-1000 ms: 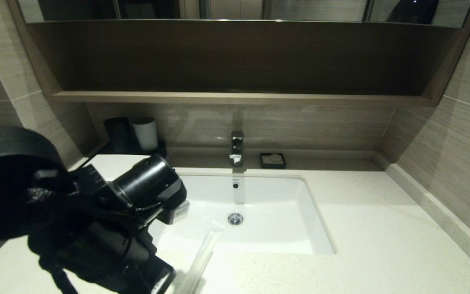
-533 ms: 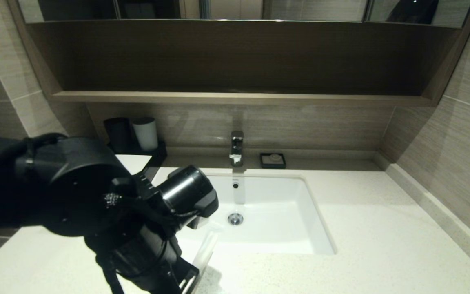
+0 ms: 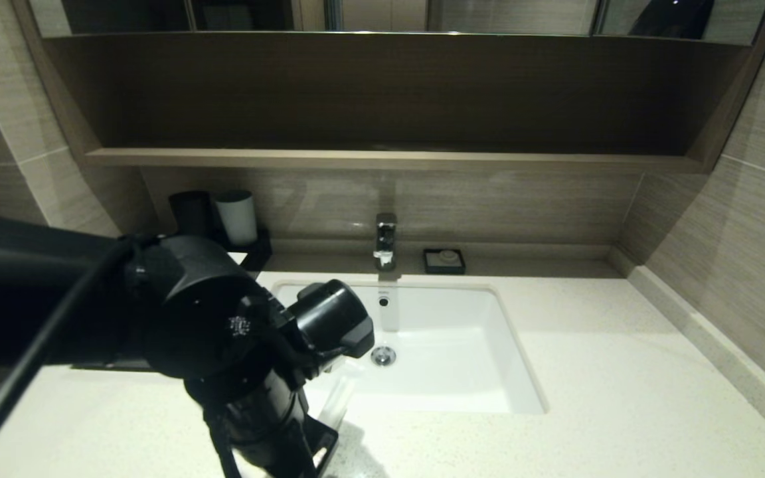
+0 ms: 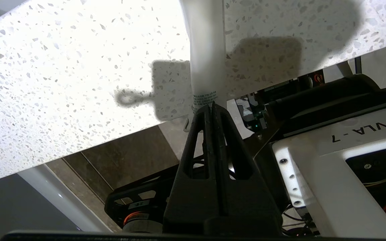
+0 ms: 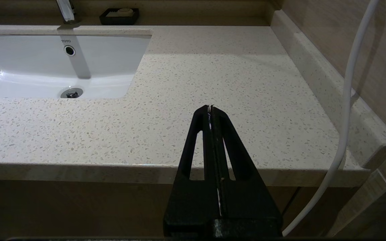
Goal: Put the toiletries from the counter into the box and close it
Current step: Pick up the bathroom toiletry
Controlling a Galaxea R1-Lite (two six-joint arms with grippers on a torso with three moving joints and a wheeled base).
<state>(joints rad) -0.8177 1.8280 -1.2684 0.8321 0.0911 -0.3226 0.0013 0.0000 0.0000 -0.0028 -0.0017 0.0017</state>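
Observation:
My left gripper point(image 4: 212, 104) is shut and empty above the end of one toiletry, a long whitish packet point(image 4: 206, 60). The packet lies on the counter in point(image 3: 621, 372) front of the sink's left part, reaching over the sink's front rim. In the head view the packet point(image 3: 336, 401) slants up from the gripper point(image 3: 319, 451) toward the sink's near left corner. The left arm hides nearly all of the box; only a white sliver point(image 3: 240, 255) shows at the back left. No other packets are in view. My right gripper point(image 5: 210, 107) is shut and empty, near the counter's front edge right of the sink.
A tap point(image 3: 386, 239) stands behind the sink, with a small black soap dish point(image 3: 444, 260) to its right. A dark cup point(image 3: 190, 212) and a white cup point(image 3: 236, 216) stand at the back left. A raised ledge point(image 3: 708, 345) borders the counter's right side.
My left arm has swung to the right toward the sink. It now covers the box's white top, which showed before.

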